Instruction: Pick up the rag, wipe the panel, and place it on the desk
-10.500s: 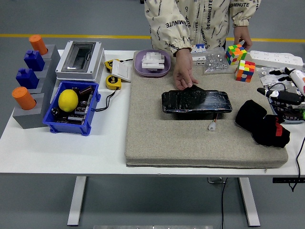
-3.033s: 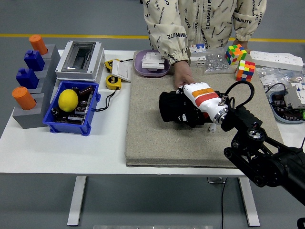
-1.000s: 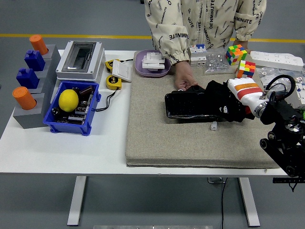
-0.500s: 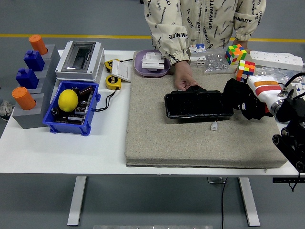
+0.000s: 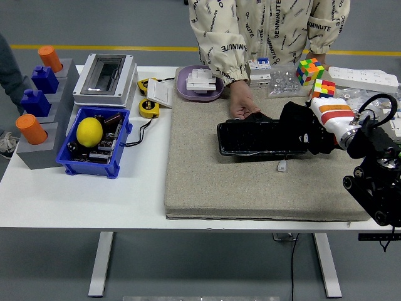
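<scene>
Since half a second ago, the rag (image 5: 301,130) has been carried back left onto the panel (image 5: 260,138)'s right end. Even pressure should be kept along the panel, which a person's hand (image 5: 242,106) steadies. The right hand (image 5: 322,122) is closed around the rag.

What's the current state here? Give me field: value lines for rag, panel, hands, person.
rag: black cloth rag, bunched, held in the right hand, resting on the panel's right end
panel: glossy black rectangular panel, flat on the beige felt mat
right hand: white robot hand with an orange band, shut on the rag
left hand: not in view
person: person's hand at the panel's far left edge, fingertips touching it
small part: white connector on the mat just in front of the panel
</scene>
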`<state>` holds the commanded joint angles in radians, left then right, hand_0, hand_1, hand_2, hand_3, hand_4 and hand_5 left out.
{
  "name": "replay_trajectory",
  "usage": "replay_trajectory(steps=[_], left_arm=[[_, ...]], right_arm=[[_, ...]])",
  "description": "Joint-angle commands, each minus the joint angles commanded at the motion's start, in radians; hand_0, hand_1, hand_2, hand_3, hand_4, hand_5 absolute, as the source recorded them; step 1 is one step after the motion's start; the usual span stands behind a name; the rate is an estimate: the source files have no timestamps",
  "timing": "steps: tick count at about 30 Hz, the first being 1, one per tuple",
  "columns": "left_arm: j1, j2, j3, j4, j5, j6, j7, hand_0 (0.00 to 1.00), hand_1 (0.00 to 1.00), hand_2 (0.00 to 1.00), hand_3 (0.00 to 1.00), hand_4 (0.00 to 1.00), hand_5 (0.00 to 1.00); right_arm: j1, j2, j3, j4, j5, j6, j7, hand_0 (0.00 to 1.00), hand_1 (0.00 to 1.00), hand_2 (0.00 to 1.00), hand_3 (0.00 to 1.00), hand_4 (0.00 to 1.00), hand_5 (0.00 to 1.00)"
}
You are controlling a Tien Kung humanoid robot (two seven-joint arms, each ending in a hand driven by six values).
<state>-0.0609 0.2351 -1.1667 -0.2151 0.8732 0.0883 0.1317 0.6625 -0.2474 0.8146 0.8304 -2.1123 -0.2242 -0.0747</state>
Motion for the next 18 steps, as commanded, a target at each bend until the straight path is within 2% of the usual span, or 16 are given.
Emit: replay_trajectory(steps=[18], left_arm=[[0.001,0.006,0.012,0.0,-0.002,0.0,0.0,0.65,0.663,0.696,0.579,0.68,0.449]], right_arm=[[0.056,0.094,-0.099,0.029,0.015,0.01,-0.014,0.387,0.417,0.475,0.502,0.97,0.177]])
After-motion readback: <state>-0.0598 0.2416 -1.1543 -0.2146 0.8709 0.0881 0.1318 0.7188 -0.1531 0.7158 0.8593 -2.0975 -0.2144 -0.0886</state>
